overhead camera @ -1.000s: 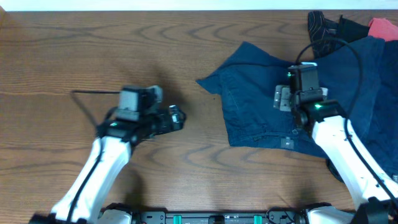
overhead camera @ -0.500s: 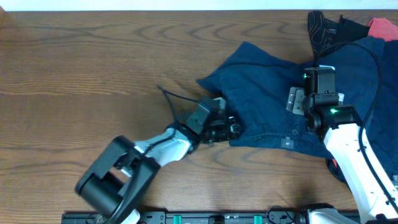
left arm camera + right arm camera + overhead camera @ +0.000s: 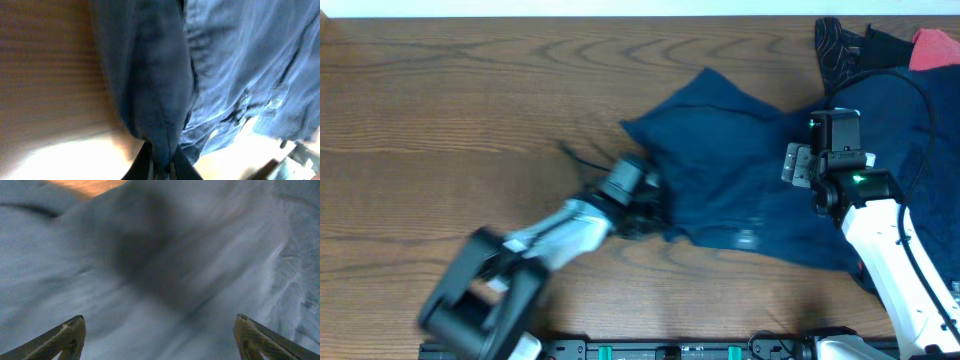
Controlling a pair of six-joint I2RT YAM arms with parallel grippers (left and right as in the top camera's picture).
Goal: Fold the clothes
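Observation:
Dark navy shorts (image 3: 740, 160) lie crumpled right of the table's middle. My left gripper (image 3: 650, 208) is at their lower left edge and shut on a fold of that cloth. In the left wrist view the fold (image 3: 160, 100) runs down between the two dark fingers (image 3: 182, 167) of the gripper (image 3: 162, 166). My right gripper (image 3: 832, 118) hovers over the shorts' right side, open. The right wrist view shows only blurred blue cloth (image 3: 165, 270) between the spread tips of that gripper (image 3: 160, 337), which hold nothing.
More clothes are heaped at the back right: a black piece with thin pale lines (image 3: 840, 45), a coral-red one (image 3: 932, 45) and navy fabric (image 3: 910, 100). The wooden table (image 3: 470, 100) stretches bare to the left. A black cable loops over the right arm.
My left arm swung right to the shorts, shut on their lower left edge and dragged it left, shifting the cloth. The right arm moved slightly right, then held still.

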